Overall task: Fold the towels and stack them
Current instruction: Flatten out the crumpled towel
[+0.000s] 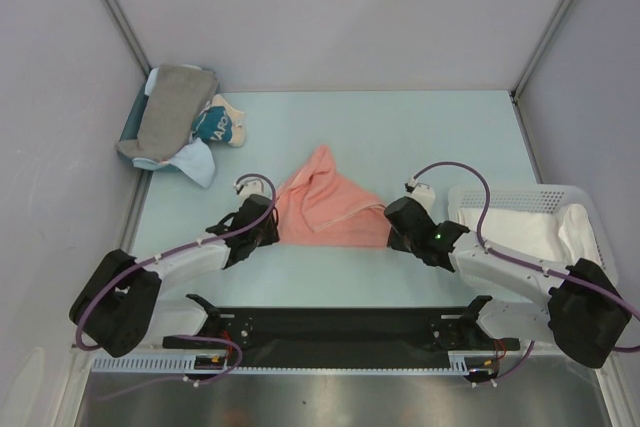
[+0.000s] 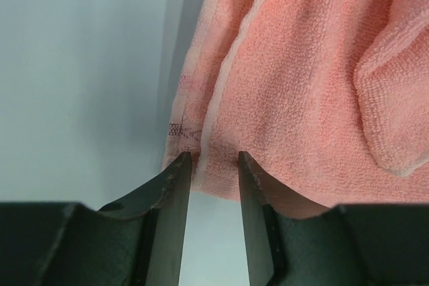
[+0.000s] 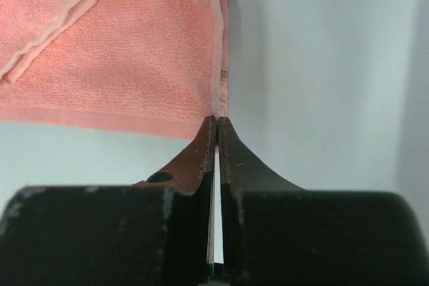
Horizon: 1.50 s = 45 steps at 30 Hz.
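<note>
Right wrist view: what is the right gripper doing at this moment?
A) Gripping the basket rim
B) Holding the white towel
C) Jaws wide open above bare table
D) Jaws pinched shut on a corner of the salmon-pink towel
D: the right gripper has its jaws pressed together on the hemmed corner of the salmon-pink towel.

Pale blue tabletop — boxed by plain grey-white walls, evenly lit.

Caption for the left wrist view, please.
Left gripper, open, poised at the hemmed edge of the salmon-pink towel on the pale table.
</note>
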Tool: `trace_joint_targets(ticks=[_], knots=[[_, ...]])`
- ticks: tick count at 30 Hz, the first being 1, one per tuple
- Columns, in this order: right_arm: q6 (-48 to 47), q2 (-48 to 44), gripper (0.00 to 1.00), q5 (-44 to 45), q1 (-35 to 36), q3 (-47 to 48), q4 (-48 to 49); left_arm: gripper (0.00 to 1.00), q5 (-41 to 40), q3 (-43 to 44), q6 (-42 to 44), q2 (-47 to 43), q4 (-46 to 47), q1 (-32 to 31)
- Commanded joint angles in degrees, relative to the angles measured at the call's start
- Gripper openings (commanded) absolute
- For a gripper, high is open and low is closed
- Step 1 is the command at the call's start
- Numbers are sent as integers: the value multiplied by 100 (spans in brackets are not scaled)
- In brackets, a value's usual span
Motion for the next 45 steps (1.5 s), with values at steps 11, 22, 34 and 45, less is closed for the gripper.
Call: trace_joint_targets(ticks=[11, 22, 34, 45], knots=[[-130, -128, 0, 31, -91, 273, 34, 22, 124, 270, 197, -152, -104, 54], [-341, -286, 0, 30, -205, 431, 25, 0, 317, 578, 311, -503, -307, 72], [-561, -673, 0, -110, -452, 492, -273, 0, 861, 253, 153, -820, -228, 98], [-482, -910, 0, -242, -241, 361, -520, 0, 1248, -511, -233, -2120, -729, 98]])
